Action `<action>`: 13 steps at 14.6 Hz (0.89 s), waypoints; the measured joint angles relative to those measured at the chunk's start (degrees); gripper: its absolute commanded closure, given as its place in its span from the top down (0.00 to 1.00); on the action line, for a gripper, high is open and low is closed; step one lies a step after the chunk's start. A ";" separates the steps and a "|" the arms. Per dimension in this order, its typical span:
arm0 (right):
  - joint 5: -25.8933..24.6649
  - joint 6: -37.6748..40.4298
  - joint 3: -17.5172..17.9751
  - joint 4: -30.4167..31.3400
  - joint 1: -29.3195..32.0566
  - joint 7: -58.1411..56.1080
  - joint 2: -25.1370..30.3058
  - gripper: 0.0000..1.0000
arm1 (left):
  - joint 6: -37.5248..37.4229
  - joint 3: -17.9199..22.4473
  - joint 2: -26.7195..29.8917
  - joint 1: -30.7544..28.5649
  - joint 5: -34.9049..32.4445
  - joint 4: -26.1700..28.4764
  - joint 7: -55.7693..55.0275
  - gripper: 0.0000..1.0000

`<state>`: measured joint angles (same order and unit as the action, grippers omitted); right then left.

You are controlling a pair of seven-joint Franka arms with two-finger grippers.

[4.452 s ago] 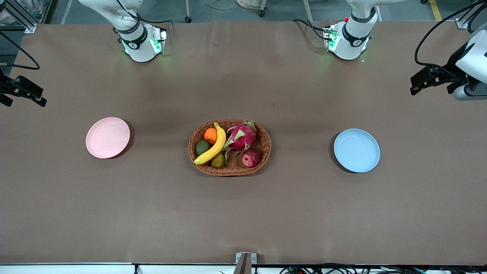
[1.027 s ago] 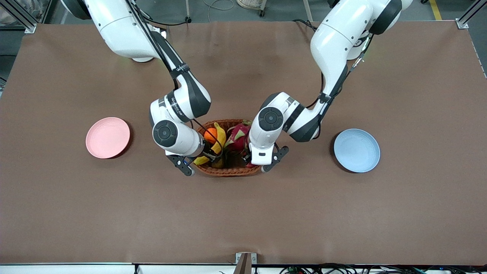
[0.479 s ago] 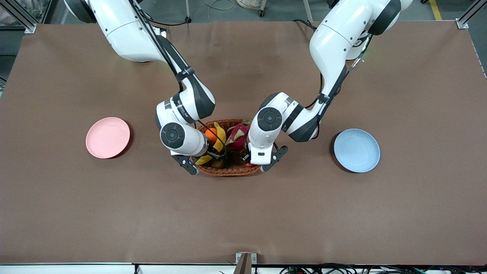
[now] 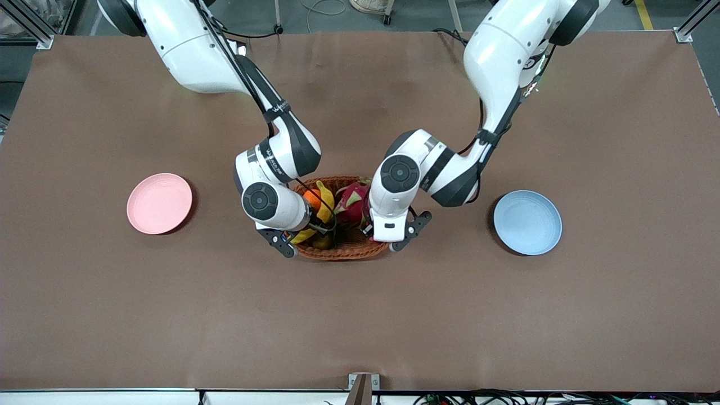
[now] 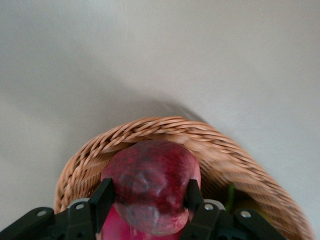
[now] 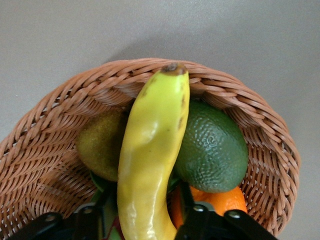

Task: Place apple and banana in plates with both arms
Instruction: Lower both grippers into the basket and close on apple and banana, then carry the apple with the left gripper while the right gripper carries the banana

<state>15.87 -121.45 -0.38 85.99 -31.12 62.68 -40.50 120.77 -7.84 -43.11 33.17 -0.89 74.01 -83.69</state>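
With both claws down in the basket [image 4: 343, 252], the left claw [image 5: 148, 200] clamping the apple [image 5: 150, 192] and the right claw [image 6: 145, 210] closing on the banana [image 6: 150, 170], each should, once gripping, be lifting straight up, clearing the rim.

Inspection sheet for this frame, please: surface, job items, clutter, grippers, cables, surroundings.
Surface: brown table, nothing loose seen.
Job's things: apple and banana both in the wicker basket; pink plate toward the right arm's end and blue plate toward the left arm's end hold nothing.
Clutter: dragon fruit, orange, avocado and a brownish-green fruit share the basket.
Grippers: left gripper has a finger on each side of the apple; right gripper straddles the banana.
Cables: black cable along each arm; more at the table's near edge.
Surroundings: grey floor, aluminium frame corners.
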 measured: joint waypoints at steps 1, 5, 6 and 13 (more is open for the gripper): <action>0.00 -0.02 0.00 -0.02 -0.01 -0.02 0.00 0.43 | -0.83 0.09 1.88 -0.39 0.00 -0.07 0.00 0.00; 0.00 -0.13 0.00 -0.18 -0.02 -0.05 0.00 0.36 | -8.63 0.68 8.29 -4.56 -0.10 0.45 5.31 0.00; 0.00 -0.13 -0.04 -0.34 -0.02 -0.05 -0.01 0.36 | -10.17 0.76 9.36 -6.42 -0.12 1.34 8.17 0.00; 0.00 1.11 -1.05 -4.49 0.53 -0.35 0.19 0.36 | -11.23 0.89 13.44 -22.95 -2.67 15.41 30.64 0.01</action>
<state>15.87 -120.34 -1.42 81.50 -30.59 62.33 -40.32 109.54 -6.95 -29.67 10.23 -3.57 89.42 -53.05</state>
